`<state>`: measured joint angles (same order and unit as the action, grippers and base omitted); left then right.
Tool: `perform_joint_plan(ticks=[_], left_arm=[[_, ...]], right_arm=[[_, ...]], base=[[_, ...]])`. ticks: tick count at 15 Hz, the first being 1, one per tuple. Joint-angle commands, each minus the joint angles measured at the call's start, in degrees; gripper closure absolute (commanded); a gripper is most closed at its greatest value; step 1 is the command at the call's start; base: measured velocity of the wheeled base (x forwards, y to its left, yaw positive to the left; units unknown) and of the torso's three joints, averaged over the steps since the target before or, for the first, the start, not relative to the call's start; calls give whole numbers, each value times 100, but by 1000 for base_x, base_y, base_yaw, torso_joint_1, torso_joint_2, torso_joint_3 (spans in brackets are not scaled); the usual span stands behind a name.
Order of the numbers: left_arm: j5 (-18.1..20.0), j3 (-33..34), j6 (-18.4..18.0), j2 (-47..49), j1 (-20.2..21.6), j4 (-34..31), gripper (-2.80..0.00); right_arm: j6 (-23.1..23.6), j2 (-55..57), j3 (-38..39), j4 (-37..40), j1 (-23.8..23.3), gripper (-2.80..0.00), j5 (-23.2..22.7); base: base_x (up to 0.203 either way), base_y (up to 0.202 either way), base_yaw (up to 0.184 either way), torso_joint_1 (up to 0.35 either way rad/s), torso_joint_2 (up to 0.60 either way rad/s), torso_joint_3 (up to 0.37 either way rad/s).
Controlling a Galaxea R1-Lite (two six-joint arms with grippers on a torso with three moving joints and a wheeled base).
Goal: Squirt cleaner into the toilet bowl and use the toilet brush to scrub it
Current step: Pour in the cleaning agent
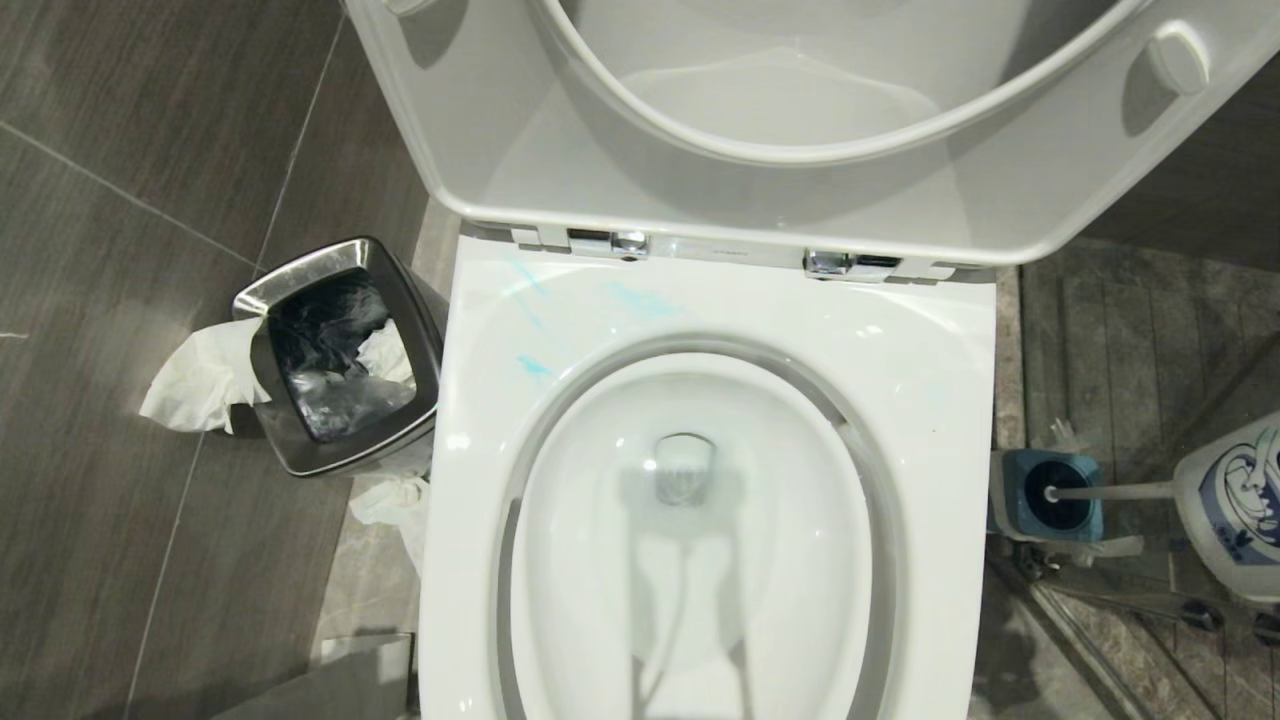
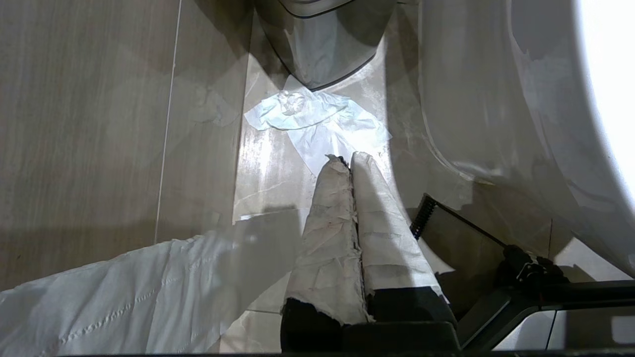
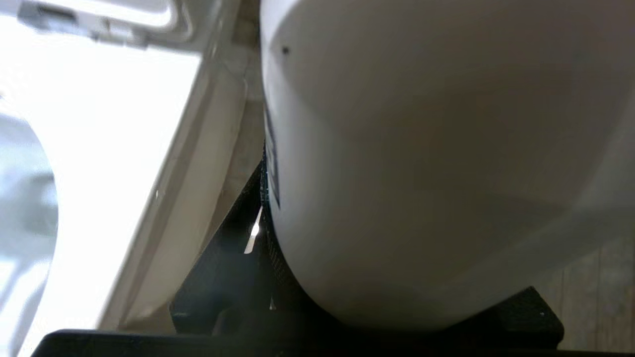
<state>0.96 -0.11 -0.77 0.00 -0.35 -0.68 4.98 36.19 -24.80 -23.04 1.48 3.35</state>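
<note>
Turquoise cleaner [image 1: 530,365] streaks the toilet bowl [image 1: 960,400] rim's rear-left corner: squirting appears done, scrubbing remains. Right pincer [image 3: 347,317] holds a white bottle [image 1: 1235,505]; left pincer [image 2: 349,161] is closed, empty. Toilet brush [image 1: 1110,491] sits in its holder [image 1: 1010,500].

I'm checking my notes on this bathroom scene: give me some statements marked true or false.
1. The lid is up. True.
2. The brush lies in the bowl. False: it sits in its holder, right of the toilet.
3. Blue smears mark the rim. True.
4. The bin stands right of the toilet. False: left.
5. The left gripper is open. False: shut.
</note>
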Motion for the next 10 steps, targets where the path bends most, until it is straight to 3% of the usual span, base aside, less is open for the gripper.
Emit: perform_joint_plan(ticks=[1,10], left_arm=[[0,2,-2,9,0,-2,0],[0,2,-2,9,0,-2,0]], right_arm=[[48,-412,7,686,2,0,-19],[152,-710,115,986,2,0,60]], base=[[0,0,0,0,0,0],[0,0,0,0,0,0]])
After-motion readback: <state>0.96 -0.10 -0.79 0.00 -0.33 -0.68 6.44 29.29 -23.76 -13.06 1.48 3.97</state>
